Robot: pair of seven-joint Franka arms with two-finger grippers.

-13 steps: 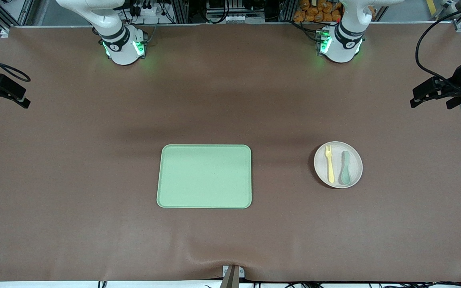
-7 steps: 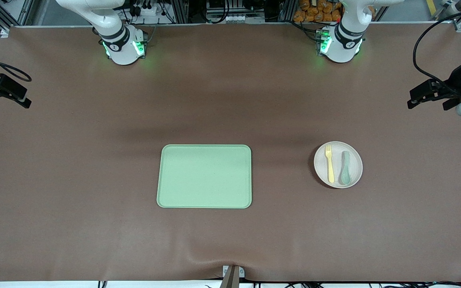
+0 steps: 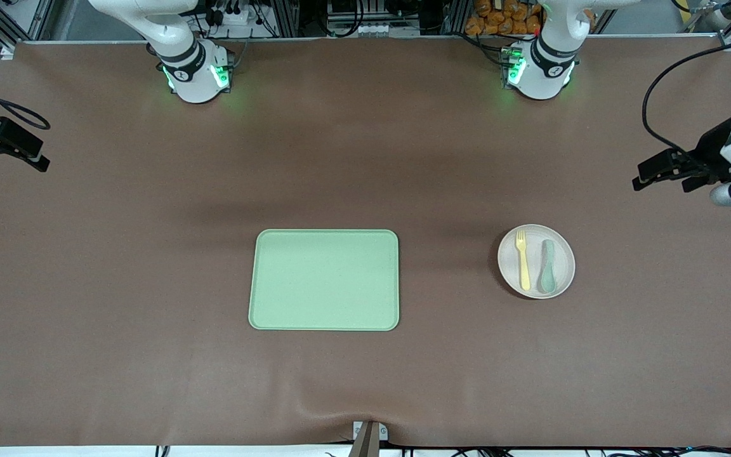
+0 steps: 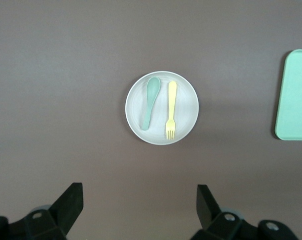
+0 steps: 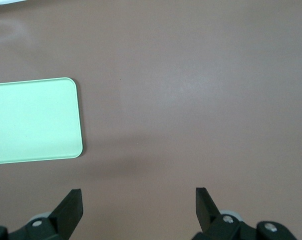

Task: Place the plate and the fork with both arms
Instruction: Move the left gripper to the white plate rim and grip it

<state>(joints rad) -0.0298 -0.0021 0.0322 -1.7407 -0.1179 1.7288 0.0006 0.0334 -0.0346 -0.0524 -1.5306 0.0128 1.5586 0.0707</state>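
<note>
The round pale plate [image 3: 563, 257] lies on the brown table toward the left arm's end. On it lie the yellow fork [image 3: 522, 260] and a teal spoon [image 3: 547, 266], side by side. My left gripper [image 3: 660, 182] hangs open and empty over bare table at the left arm's end, well apart from the plate. Its wrist view shows the plate [image 4: 185, 107], fork [image 4: 171, 110] and spoon [image 4: 151, 102] ahead of the open left gripper [image 4: 139, 195]. My right gripper [image 3: 15, 165] waits open and empty over the right arm's end; the right gripper [image 5: 138, 195] sees only bare table between its fingers.
A rectangular light-green tray [image 3: 324, 280] lies in the middle of the table, between the two arms' ends; its edge shows as the tray [image 4: 295, 95] in the left wrist view and the tray [image 5: 33, 120] in the right wrist view. Brown tabletop surrounds it.
My left gripper has moved inward from the table's end toward the plate, staying open. The right arm, plate, fork and tray have not moved.
</note>
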